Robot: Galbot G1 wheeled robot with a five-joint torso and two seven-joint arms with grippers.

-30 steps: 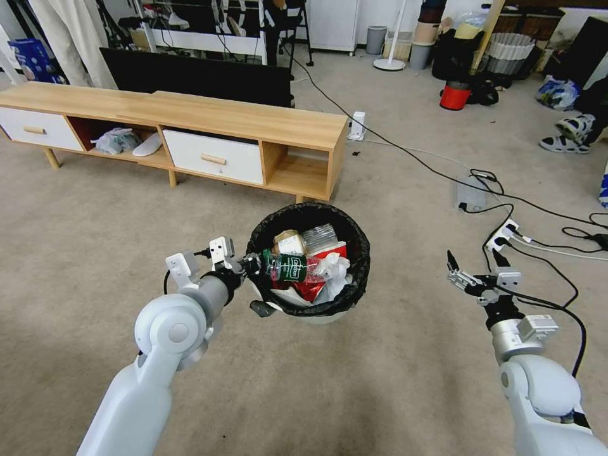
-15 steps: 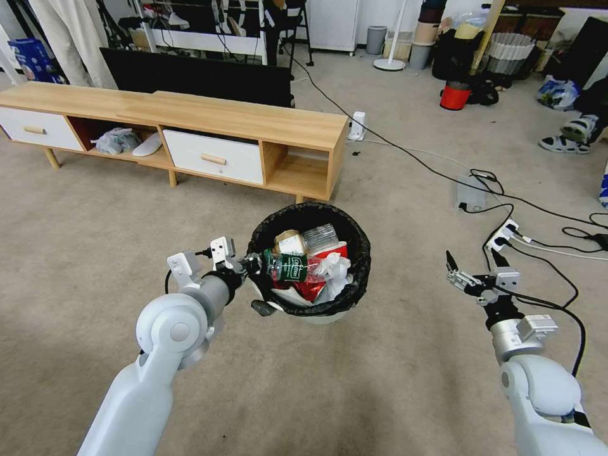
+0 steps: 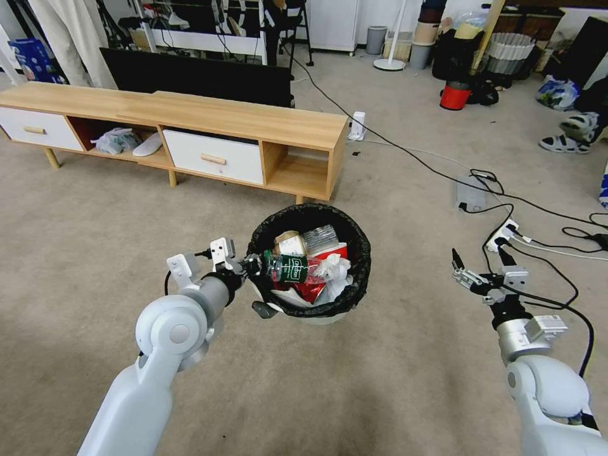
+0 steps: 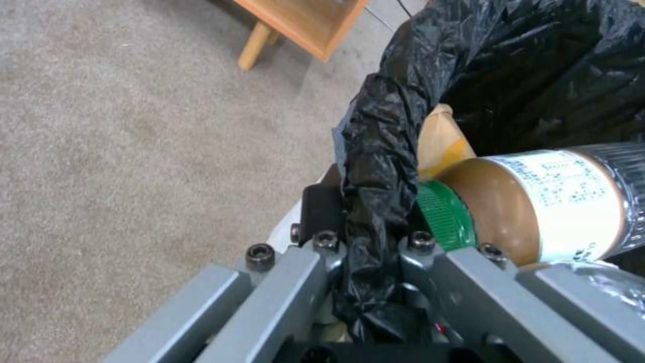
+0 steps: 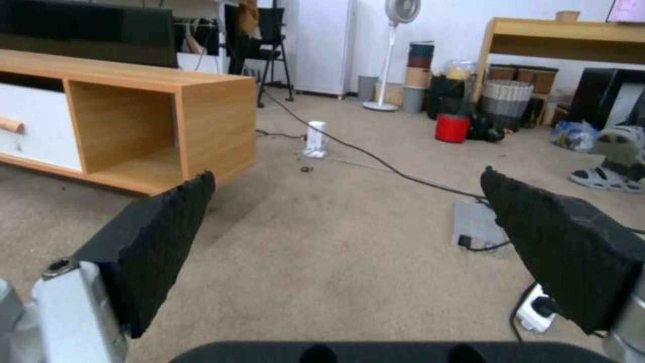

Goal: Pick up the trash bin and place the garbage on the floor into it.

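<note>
My left gripper (image 3: 252,266) is clamped on the bag-lined rim of the trash bin (image 3: 354,278), holding it above the floor (image 3: 392,380) in front of the wooden cabinet (image 3: 240,120). The garbage (image 3: 304,269) sits inside it, a green-labelled bottle (image 4: 537,196) on top. My right gripper (image 3: 479,261) hangs empty, its pads (image 5: 154,242) apart, beside the bin.

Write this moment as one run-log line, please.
left gripper: shut on black-bagged white plastic trash bin rim | bin: holds garbage | right gripper: open, empty
</note>
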